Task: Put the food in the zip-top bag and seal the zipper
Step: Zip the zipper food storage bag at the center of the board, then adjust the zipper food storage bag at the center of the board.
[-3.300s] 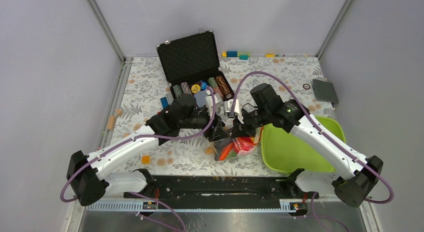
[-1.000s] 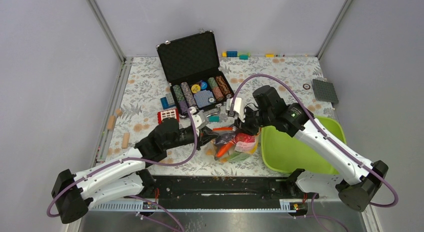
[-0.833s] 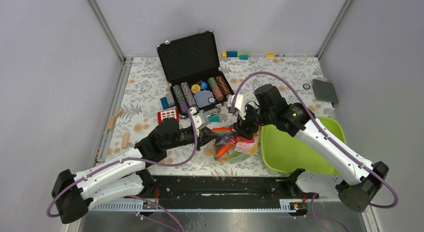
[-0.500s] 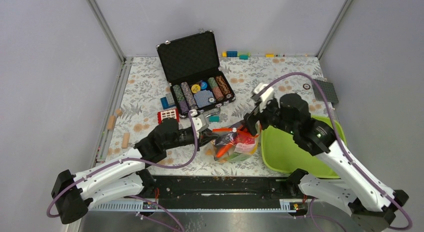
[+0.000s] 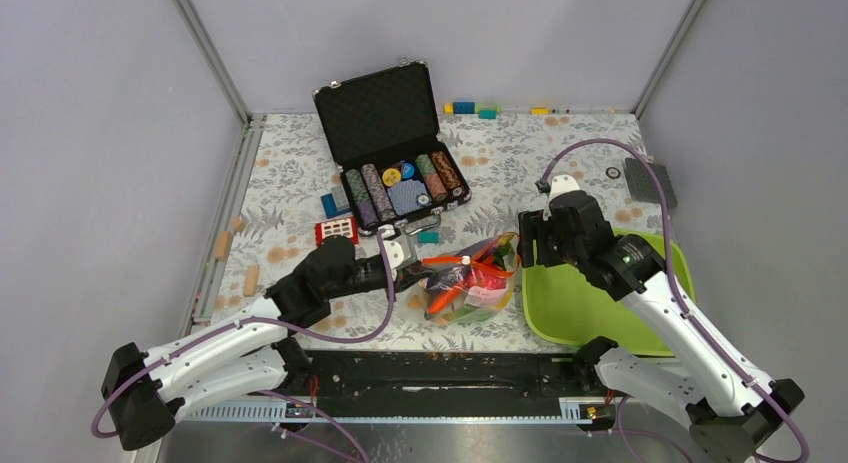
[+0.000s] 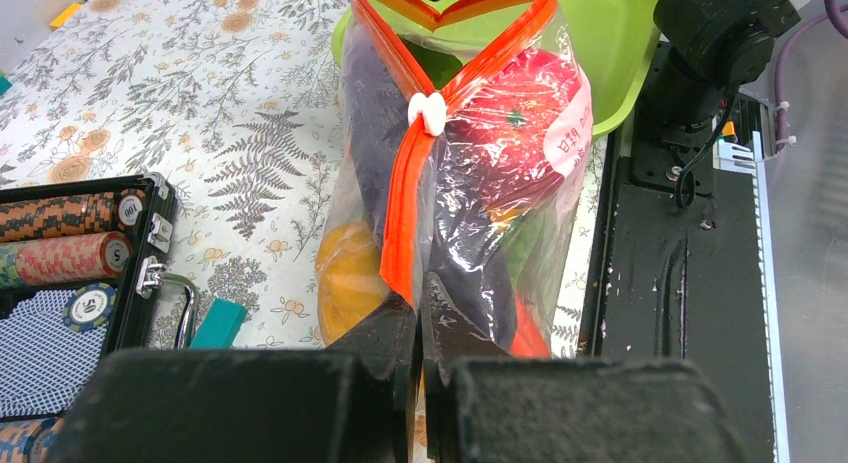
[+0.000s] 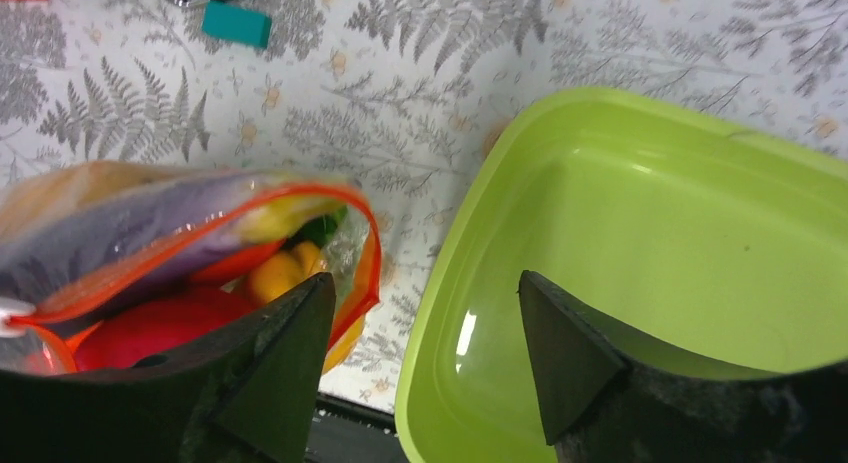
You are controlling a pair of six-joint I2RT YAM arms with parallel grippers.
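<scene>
1. Re zip-top bag [image 5: 470,283]: lying on table [image 5: 290,163] btwn both arms, food [image 6: 510,118] inside.
2. Re zipper [image 6: 405,198]: long axis running L→R, from left gripper [image 6: 420,303] toward lime tray [image 7: 640,213]. Sealed up to white slider [image 6: 432,111] approx. midway, gaping beyond on tray side.
3. Re left gripper: clamped tight on zipper's near end, anchoring bag.
4. Re right gripper [image 7: 425,283]: spread wide, gripping and touching nothing. Hovering over tray's rim, just beside bag's gaping end, so nearer unsealed stretch than left.
5. Prob. next: reach w/ right for bag's gaping end by tray while pinning w/ left. Risk of floppy bag bunching.
</scene>
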